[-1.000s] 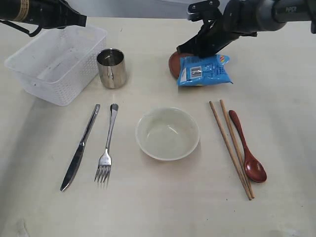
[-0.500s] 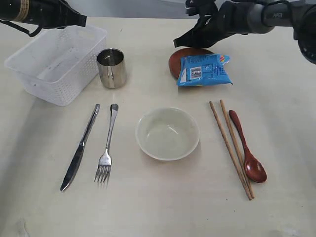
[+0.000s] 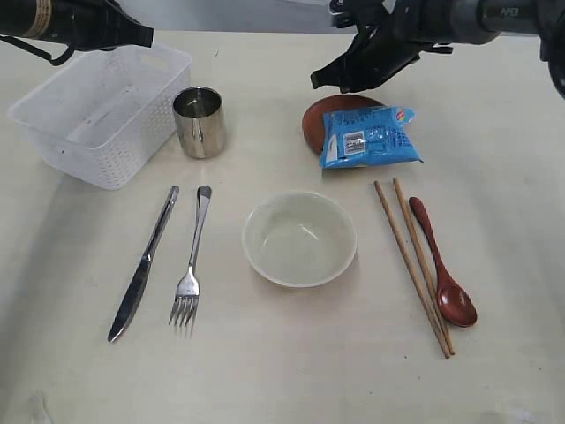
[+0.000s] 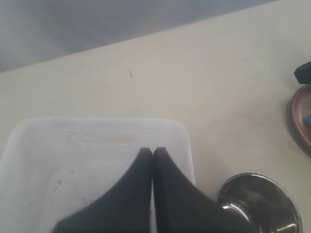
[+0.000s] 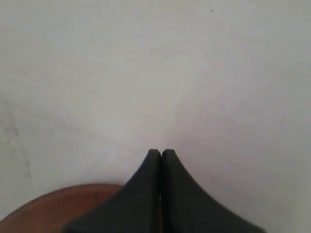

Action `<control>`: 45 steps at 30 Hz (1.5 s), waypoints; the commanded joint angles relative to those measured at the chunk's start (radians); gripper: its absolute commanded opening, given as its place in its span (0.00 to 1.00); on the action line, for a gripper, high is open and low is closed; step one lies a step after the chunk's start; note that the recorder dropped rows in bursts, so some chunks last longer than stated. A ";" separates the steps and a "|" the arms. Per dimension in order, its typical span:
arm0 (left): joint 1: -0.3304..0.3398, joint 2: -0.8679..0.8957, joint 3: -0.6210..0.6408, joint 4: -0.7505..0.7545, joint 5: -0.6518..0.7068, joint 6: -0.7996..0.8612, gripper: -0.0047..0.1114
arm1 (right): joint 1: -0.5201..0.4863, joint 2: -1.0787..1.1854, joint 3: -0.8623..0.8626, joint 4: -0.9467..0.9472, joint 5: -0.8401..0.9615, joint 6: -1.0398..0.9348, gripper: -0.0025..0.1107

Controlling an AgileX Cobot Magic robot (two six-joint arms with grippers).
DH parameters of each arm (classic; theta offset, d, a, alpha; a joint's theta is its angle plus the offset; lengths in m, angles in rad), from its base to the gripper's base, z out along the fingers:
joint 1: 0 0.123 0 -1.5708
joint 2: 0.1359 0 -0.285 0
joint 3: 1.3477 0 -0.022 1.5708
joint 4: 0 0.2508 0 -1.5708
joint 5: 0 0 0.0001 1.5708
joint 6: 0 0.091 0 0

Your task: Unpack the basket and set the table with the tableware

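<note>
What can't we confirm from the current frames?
- Saucer: in the exterior view it lies partly under the blue packet; the right wrist view cuts it off at the frame edge.
- Basket floor: in the left wrist view it is partly behind the shut left gripper; in the exterior view the arm hides part of the far rim.
- Cup interior: only reflections show; the left wrist view crops it.
- Packet print: too small to read.
</note>
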 commanded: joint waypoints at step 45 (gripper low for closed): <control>-0.003 -0.010 -0.005 -0.001 -0.017 0.002 0.04 | -0.019 -0.264 0.278 -0.003 0.219 -0.085 0.02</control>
